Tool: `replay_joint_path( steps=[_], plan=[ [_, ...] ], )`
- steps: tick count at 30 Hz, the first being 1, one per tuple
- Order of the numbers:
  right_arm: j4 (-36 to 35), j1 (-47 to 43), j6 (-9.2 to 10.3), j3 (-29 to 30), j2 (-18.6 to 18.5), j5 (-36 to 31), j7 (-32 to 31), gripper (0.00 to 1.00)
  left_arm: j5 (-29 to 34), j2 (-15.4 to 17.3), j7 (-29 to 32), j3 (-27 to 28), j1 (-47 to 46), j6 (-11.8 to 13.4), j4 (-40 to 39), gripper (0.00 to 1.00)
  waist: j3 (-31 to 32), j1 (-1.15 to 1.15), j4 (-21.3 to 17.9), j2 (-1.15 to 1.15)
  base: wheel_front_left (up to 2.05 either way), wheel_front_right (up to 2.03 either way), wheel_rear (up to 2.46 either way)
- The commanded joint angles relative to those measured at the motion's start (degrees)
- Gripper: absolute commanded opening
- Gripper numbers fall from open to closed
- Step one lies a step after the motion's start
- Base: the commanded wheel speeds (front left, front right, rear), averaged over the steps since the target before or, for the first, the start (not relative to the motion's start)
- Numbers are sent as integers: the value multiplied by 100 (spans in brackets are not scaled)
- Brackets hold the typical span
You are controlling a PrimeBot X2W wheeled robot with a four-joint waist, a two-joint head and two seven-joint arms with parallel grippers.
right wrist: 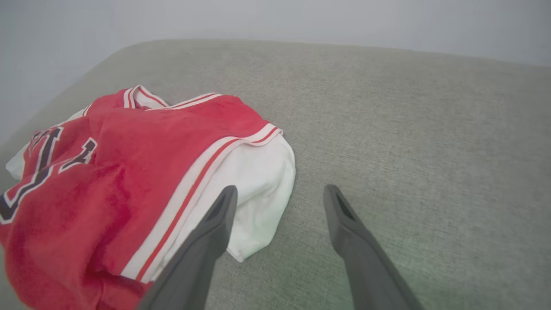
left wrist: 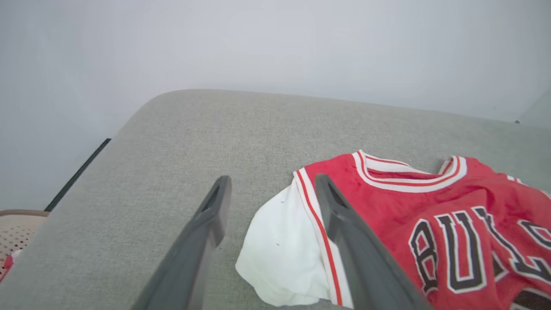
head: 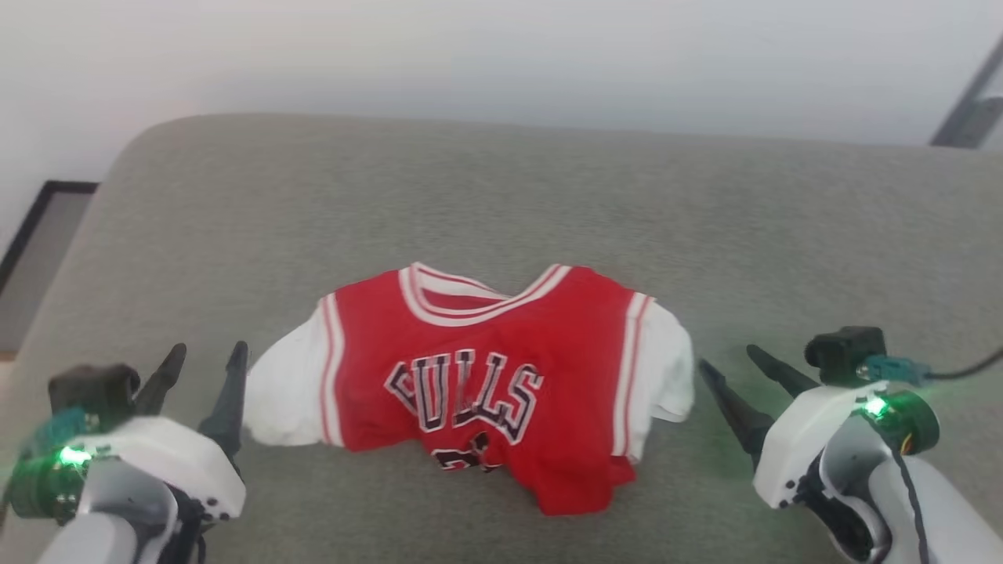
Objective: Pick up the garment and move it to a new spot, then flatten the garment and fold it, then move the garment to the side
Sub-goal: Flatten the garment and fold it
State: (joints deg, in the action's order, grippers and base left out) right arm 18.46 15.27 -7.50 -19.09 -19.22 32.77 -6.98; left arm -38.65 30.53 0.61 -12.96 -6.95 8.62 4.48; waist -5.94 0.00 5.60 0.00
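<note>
In the head view, the Bulls jersey (head: pixel 478 368) lies front-up in the middle of the grey cushion (head: pixel 548 196). Its collar points away from the robot and its rumpled hem points toward it. As it lies, its long axis runs sleeve to sleeve. The left claw (head: pixel 209 350) and right claw (head: pixel 727 358) flank it, both spread wide and empty.

In the left wrist view, the left claw (left wrist: pixel 272 181) gapes over one white sleeve, gripping nothing. The cloth looks light, limp and apt to bunch, so the striped shoulder seams seem the best hold.

In the right wrist view, the right claw (right wrist: pixel 280 189) stands wide and empty just beside the other sleeve.
</note>
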Motion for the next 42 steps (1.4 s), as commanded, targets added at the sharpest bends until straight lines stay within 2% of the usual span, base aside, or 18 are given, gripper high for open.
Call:
replay_joint_path(
  steps=[1,5,8,16,18,20,21,32,42],
  plan=[
    [5,67,2,-13,-55,41,-146,100,56,-63,-216,11,71,-33,16,100,9,0,194,0,0,0,0],
    [108,184,2,-84,-190,25,-733,100,193,-261,-920,32,199,-100,118,100,-27,0,476,0,0,0,0],
    [250,272,2,-101,-231,-54,-1205,100,222,-419,-1220,-9,217,-156,252,100,-69,0,682,0,0,0,0],
    [750,458,2,-75,-183,-387,-2430,100,199,-779,-1514,66,262,-242,524,100,-168,0,1016,0,0,0,0],
    [767,480,2,-95,-181,-431,-2507,100,200,-828,-1538,98,260,-264,525,100,-175,0,1033,0,0,0,0],
    [777,508,1,-78,-155,-495,-2602,22,221,-891,-1557,166,269,-294,524,100,-188,0,1049,0,0,0,0],
    [762,515,1,-101,-161,-514,-2657,0,275,-907,-1570,186,270,-323,518,100,-193,0,1046,0,0,0,0],
    [94,584,5,80,-594,-304,-2966,0,614,-1165,-1585,729,341,-561,344,100,-210,0,755,0,0,0,0],
    [-302,350,5,1067,-1415,-207,-3267,0,953,-1357,-1587,1016,292,-777,245,100,-326,0,570,0,0,0,0]
  ],
)
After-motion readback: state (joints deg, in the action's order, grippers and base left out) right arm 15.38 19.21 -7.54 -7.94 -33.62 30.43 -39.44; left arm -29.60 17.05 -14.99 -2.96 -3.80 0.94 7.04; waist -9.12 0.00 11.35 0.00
